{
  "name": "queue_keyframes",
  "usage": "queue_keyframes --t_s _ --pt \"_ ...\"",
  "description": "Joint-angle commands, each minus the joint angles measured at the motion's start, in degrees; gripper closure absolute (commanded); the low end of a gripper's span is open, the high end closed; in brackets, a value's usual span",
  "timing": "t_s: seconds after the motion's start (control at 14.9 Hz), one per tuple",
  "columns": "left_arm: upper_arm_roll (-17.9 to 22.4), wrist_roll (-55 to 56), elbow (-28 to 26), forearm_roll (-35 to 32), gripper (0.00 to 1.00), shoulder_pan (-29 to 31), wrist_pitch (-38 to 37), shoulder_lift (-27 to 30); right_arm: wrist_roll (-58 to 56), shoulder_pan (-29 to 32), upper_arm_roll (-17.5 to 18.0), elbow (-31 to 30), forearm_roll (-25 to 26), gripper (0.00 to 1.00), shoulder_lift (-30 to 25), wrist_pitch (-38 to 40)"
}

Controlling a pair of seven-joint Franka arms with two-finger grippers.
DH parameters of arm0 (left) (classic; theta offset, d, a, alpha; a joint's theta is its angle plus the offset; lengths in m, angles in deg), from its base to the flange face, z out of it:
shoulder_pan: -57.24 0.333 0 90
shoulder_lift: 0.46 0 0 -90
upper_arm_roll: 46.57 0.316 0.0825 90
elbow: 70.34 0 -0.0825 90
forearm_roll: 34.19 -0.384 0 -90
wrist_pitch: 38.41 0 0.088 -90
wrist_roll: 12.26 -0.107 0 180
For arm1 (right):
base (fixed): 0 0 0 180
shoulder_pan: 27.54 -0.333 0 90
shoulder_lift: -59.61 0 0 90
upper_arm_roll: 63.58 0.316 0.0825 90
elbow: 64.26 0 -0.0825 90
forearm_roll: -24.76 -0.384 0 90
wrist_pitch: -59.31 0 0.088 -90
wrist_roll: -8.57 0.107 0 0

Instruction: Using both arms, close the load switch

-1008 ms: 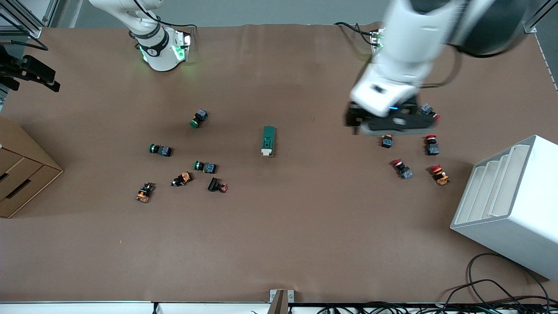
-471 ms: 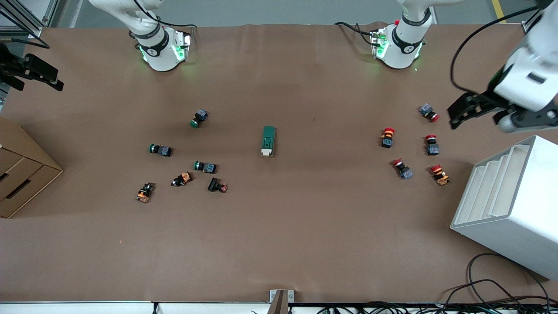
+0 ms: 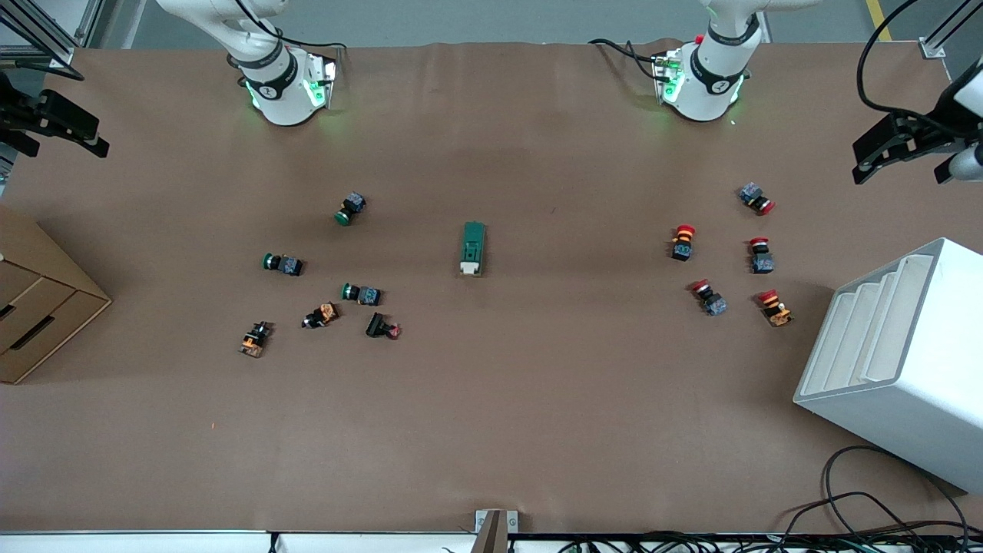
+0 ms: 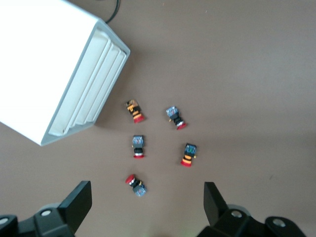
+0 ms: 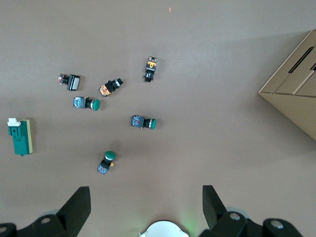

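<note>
The load switch (image 3: 473, 248), a dark green oblong block with a cream-white lever piece at its end nearer the camera, lies alone at the table's middle. It also shows in the right wrist view (image 5: 20, 137). My left gripper (image 3: 906, 156) is open and empty, up in the air over the left arm's end of the table, above the red push buttons (image 4: 138, 148). It shows open in its wrist view (image 4: 147, 207). My right gripper (image 3: 57, 127) is open and empty, high at the right arm's end of the table, and shows open in its wrist view (image 5: 145, 207).
Several red-capped push buttons (image 3: 722, 257) lie toward the left arm's end, beside a white slotted rack (image 3: 895, 361). Green-capped and other push buttons (image 3: 322, 284) lie toward the right arm's end, near a cardboard box (image 3: 38, 307). Cables (image 3: 868, 507) lie at the near edge.
My left arm has swung up and away from over the red push buttons toward its end of the table. The right gripper has barely moved. The load switch has not moved.
</note>
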Motion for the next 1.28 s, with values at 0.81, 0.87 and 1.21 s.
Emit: queue_keyframes --t_s 0.81,0.87,1.21 --pt "-0.7 -0.9 -4.5 1.7 0.0 -0.6 0.2 3.5 -0.7 -0.1 0.7 -0.9 2.0 0.0 -1.0 -0.7" --pt "-1.3 -0.8 -4.5 1.7 0.0 -0.6 0.2 3.5 -0.4 -0.1 0.7 -1.0 2.0 0.0 -1.0 -0.7" --pt "-1.5 -1.0 -4.5 1.7 0.0 -0.1 -0.3 3.7 0.8 -0.1 0.6 -0.9 1.5 0.0 -1.0 -0.4"
